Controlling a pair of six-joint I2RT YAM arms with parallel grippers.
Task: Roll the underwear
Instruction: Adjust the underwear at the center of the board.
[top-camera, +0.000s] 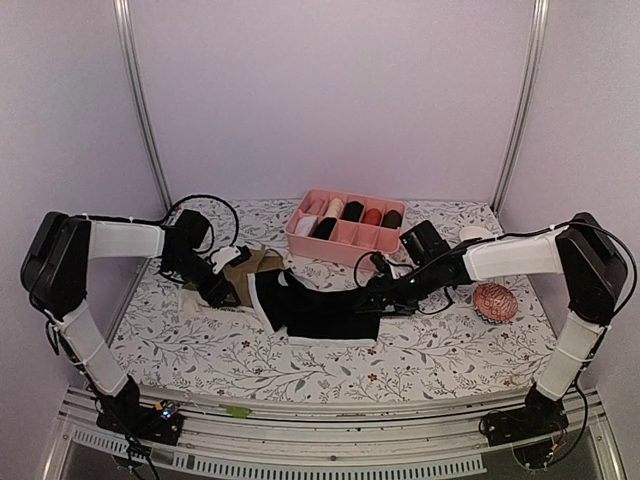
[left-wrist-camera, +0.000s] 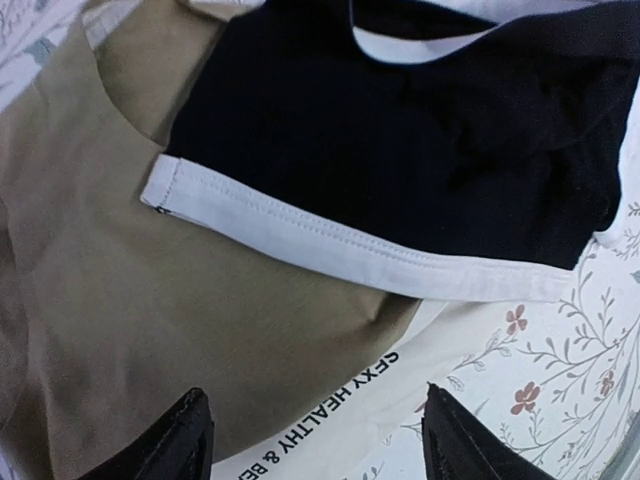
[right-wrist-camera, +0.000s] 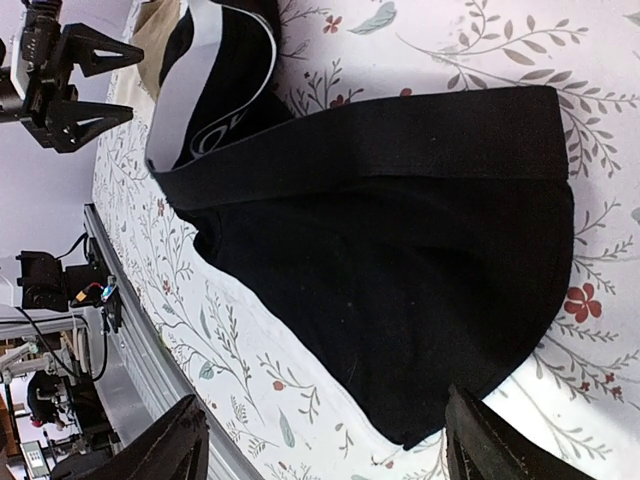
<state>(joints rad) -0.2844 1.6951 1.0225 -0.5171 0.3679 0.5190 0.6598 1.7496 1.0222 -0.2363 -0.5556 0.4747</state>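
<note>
The left arm (top-camera: 120, 240) reaches over the flowered worktop (top-camera: 200, 350) from well left of the pink divided box (top-camera: 340, 243). The left jaws stand wide apart with nothing between them. In the left wrist view their two dark tips hang just above the cloth, one over olive fabric and one over the edge of a cream waistband.

That cloth is the olive-brown underwear (top-camera: 250, 268) (left-wrist-camera: 150, 300). It lies flat and unrolled, left of the box and nearer the arms' bases. Its waistband is printed with black letters.

The black underwear (top-camera: 325, 312) (left-wrist-camera: 400, 150) (right-wrist-camera: 400, 250) is spread directly in front of the box, on the near side. Its white-trimmed left end overlaps the olive piece. I cannot tell from the folds whether it is one piece or more. None of it is rolled.

Several rolled items (top-camera: 350, 211) in white, cream, black and red sit in both rows of the box's compartments.

The right arm (top-camera: 510, 258) comes in from right of the box, and the right jaws point at the right edge of the black cloth. They are spread wide and grip nothing. In the right wrist view the tips sit on either side of the cloth's near corner.

A small red-and-white patterned ball (top-camera: 495, 302) rests on the worktop right of the box and nearer the bases, apart from the cloth.
</note>
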